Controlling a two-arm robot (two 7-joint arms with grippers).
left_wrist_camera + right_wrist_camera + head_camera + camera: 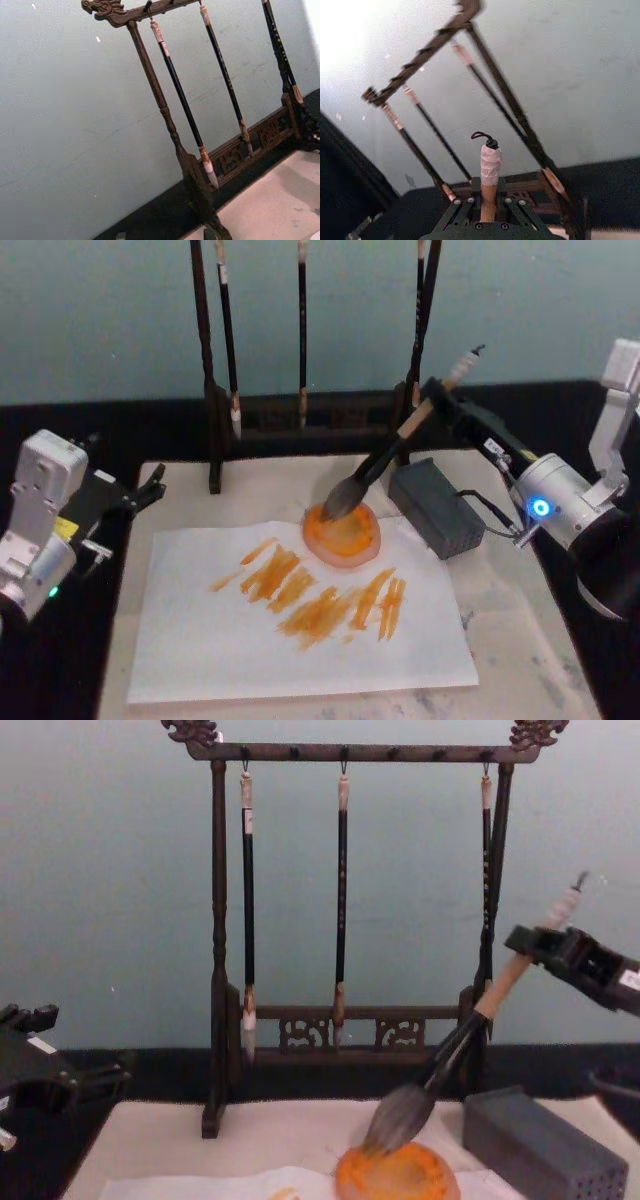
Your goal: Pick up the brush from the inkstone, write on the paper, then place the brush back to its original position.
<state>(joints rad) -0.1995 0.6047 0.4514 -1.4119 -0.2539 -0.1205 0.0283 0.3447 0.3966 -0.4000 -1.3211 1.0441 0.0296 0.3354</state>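
On inkstone [366, 542], brush [385, 462] bristles, right tool [434, 395] gripping handle, overhead, orange-streaked paper [300, 645]

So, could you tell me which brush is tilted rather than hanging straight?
The large bushy brush in the right end effector, bristles at the orange inkstone; the three thin brushes hang from the rack.

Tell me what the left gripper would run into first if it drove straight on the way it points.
The left gripper would likely meet the brush rack's left post first; depth is unclear.
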